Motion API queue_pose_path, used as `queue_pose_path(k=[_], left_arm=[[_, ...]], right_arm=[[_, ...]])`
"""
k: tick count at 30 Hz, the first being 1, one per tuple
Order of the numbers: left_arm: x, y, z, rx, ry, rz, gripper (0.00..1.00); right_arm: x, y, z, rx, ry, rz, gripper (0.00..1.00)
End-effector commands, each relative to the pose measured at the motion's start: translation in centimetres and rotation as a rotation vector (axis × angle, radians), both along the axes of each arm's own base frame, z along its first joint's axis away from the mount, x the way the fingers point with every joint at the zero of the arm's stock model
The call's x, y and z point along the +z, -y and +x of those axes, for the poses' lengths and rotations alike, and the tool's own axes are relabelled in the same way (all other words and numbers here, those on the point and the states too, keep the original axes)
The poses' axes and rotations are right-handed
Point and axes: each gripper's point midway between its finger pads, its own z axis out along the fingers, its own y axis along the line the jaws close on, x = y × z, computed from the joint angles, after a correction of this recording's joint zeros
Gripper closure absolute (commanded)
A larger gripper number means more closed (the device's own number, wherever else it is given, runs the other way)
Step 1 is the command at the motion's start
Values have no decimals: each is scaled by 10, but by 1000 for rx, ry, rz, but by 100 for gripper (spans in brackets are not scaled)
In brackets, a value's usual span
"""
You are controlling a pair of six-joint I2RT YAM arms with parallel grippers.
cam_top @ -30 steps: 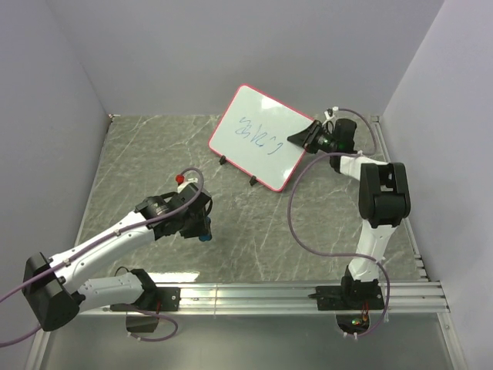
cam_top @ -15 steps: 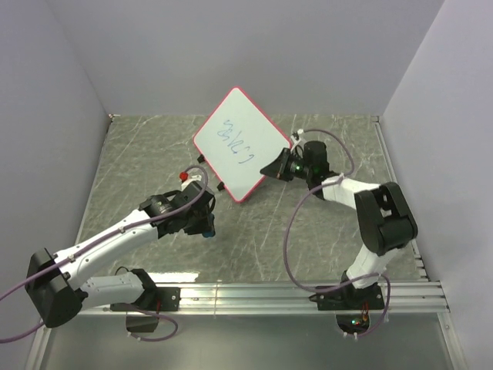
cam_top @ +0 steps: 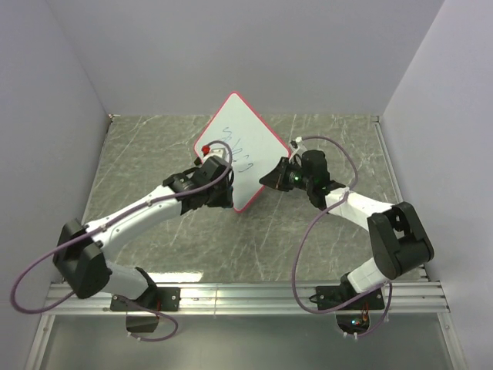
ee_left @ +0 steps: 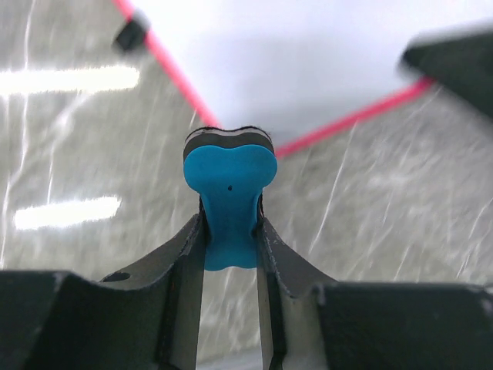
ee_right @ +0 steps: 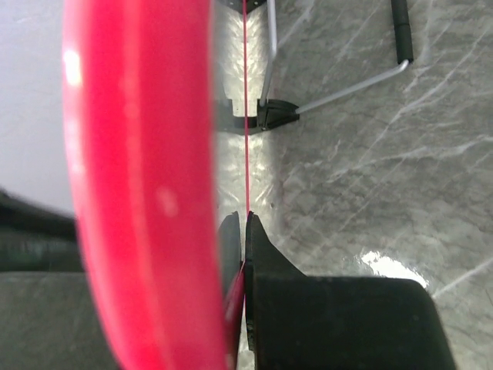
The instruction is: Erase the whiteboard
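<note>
The whiteboard (cam_top: pixel 245 146), white with a pink-red rim and faint blue scribbles, is held tilted above the table centre. My right gripper (cam_top: pixel 276 176) is shut on its right edge; in the right wrist view its rim (ee_right: pixel 146 177) fills the left side, clamped at my gripper (ee_right: pixel 245 231). My left gripper (cam_top: pixel 218 171) is shut on the blue bone-shaped eraser (ee_left: pixel 229 202) and is at the board's lower left face. In the left wrist view the board's lower corner (ee_left: pixel 308 69) lies just beyond the eraser, between my left gripper (ee_left: pixel 229 254) and the blurred right gripper.
The grey marbled table (cam_top: pixel 146 169) has white walls at the back and both sides. An aluminium rail (cam_top: pixel 254 297) runs along the near edge by the arm bases. The board's folding wire stand (ee_right: pixel 331 92) hangs behind it.
The right gripper has swung the whiteboard left and stood it steeper. The left gripper with the eraser has moved across to the board's lower left face.
</note>
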Motion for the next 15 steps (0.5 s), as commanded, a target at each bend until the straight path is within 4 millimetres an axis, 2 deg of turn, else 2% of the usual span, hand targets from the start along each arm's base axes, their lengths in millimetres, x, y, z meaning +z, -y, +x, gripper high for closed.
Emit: queue_pose_path(k=[1,2,4,5,7,9,10,11,12,14,15], left_arm=[[23,25,46,-35,132,-44,100],[15,30,52,-43,127,-33,100],[17,41,66,-51,156,-61,100],[10,44,71,-51,150,-58,100],[12,51,84,-50,168,-85,100],[6,62,96,-71,172,-99,100],[11,66,104,-72,188,-109,100],[2,69,111,-73,179,-98,100],[6,74,118,-79,189,-107,100],[-2,72,131,-70,180,-105,100],[1,74,137,-72,190,-125,100]], right_arm=[[-32,-8,-65,191,-168,-62,100],[-34,-8,-67,192,-175,-65,100],[-37,-8,-70,194,-194,-67,100],[-38,-8,-71,196,-200,-66,100],[-42,-9,-72,197,-225,-66,100],[-42,-11,-72,205,-239,-69,100],[-46,-11,-72,205,-253,-78,100],[-46,-13,-71,209,-256,-78,100],[-44,-14,-69,210,-260,-81,100],[-45,-14,-67,210,-266,-87,100],[-41,-15,-65,214,-266,-89,100]])
